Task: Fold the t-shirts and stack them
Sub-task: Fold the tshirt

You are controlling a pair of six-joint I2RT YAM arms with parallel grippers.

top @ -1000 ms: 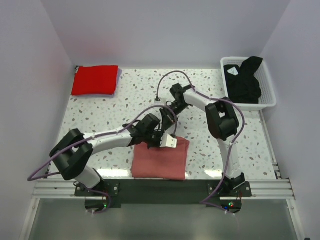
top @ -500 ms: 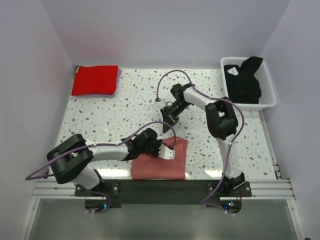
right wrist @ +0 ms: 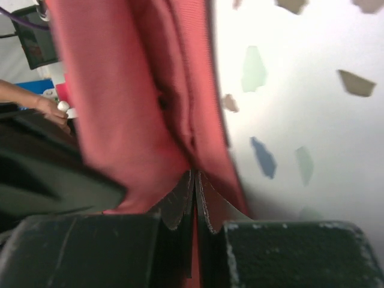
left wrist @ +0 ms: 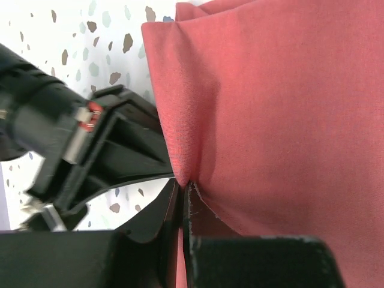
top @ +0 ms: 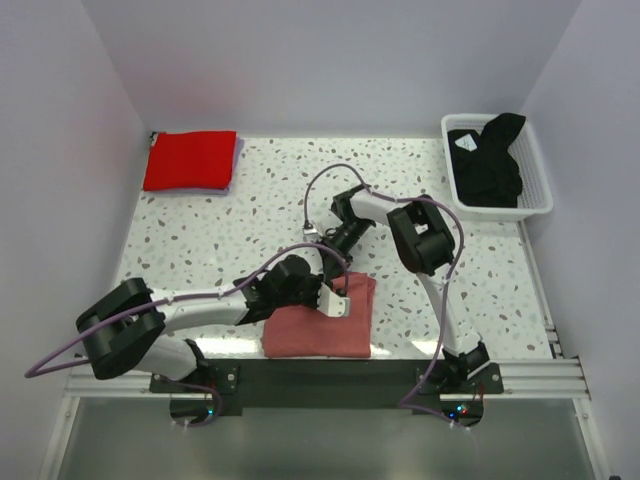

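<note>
1. Table [top: 200,240], seen from above: the red t-shirt [top: 190,160] lies folded flat in the 10 o'clock corner, well apart from both of my grippers. A pale lilac edge [top: 237,165] shows along its right side; I cannot tell what it belongs to.
2. My left gripper [top: 335,292] rests on the far edge of the salmon-pink t-shirt [top: 315,325]. Its wrist view shows the gripper [left wrist: 183,193] clenched, with a pinched ridge of the pink cloth [left wrist: 282,120] caught between the fingers.
3. The salmon-pink t-shirt lies at 6 o'clock as a rough folded rectangle at the table's near edge, between my two arm bases.
4. My right gripper [top: 338,268] comes in from 12 o'clock to the same far edge, just beside the left one. It appears in the left wrist view as the black body [left wrist: 90,156] beside the pinch. Its own view shows the gripper [right wrist: 195,180] clamped tight on a fold of the pink shirt [right wrist: 120,108], low over the speckled table [right wrist: 300,120].
5. The white basket [top: 541,190] stands at 2 o'clock. The black t-shirt [top: 490,165] is heaped inside it, unfolded, with one part over the far rim.
</note>
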